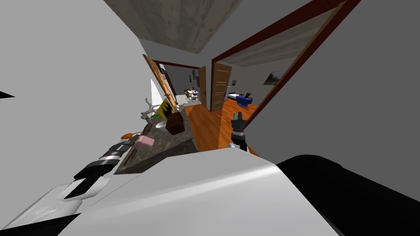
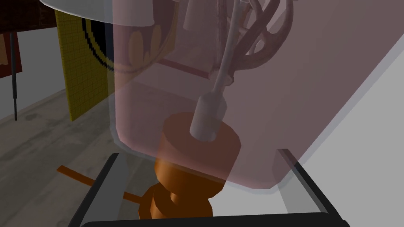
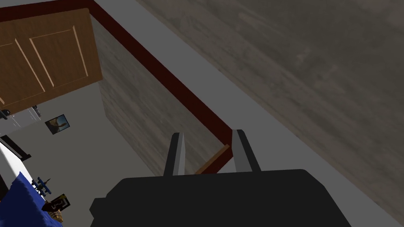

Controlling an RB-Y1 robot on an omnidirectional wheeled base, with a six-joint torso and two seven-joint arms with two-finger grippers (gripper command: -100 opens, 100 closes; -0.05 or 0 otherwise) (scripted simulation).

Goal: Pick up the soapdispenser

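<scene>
Grey stone bench (image 1: 172,141) at left, near end: translucent pink soap dispenser (image 1: 144,141) with orange pump (image 2: 177,185), bracketed by left pincer (image 2: 199,152), fingers (image 2: 98,185) spread apart beside it. At right, right pincer (image 3: 207,134) raised, fingers nearly together.

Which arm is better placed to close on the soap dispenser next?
Left. The left gripper is open, its fingers flanking the pink soap dispenser on the counter, orange pump toward the hand. The right gripper is raised over the wood floor, apart from the counter.
</scene>
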